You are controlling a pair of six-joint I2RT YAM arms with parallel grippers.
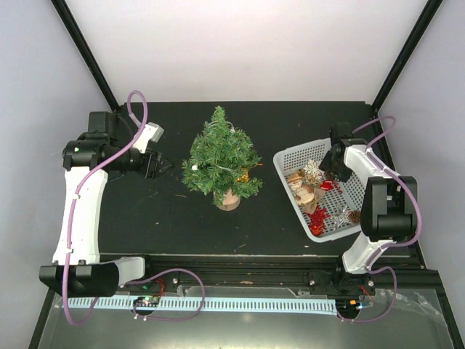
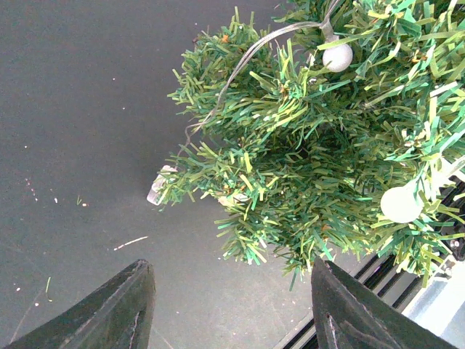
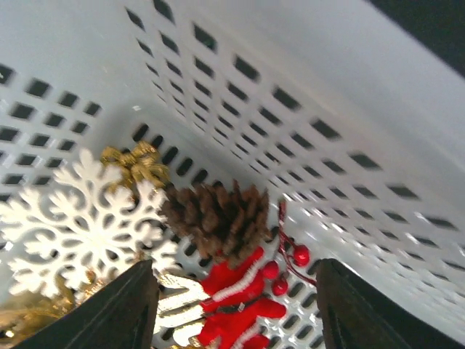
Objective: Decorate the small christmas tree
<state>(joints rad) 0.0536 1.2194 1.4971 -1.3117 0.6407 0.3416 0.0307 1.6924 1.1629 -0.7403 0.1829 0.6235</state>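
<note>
The small christmas tree stands mid-table on its wood stump, with a string of white bulbs and a gold ornament on its right side. In the left wrist view its branches fill the upper right. My left gripper is open and empty just left of the tree. My right gripper is open inside the white mesh basket, above a pine cone, a red Santa figure, red berries and a white snowflake.
The basket holds several more ornaments: wooden pieces, a red star and a silver star. A gold bow lies by the snowflake. A black frame rail runs along the table's near edge.
</note>
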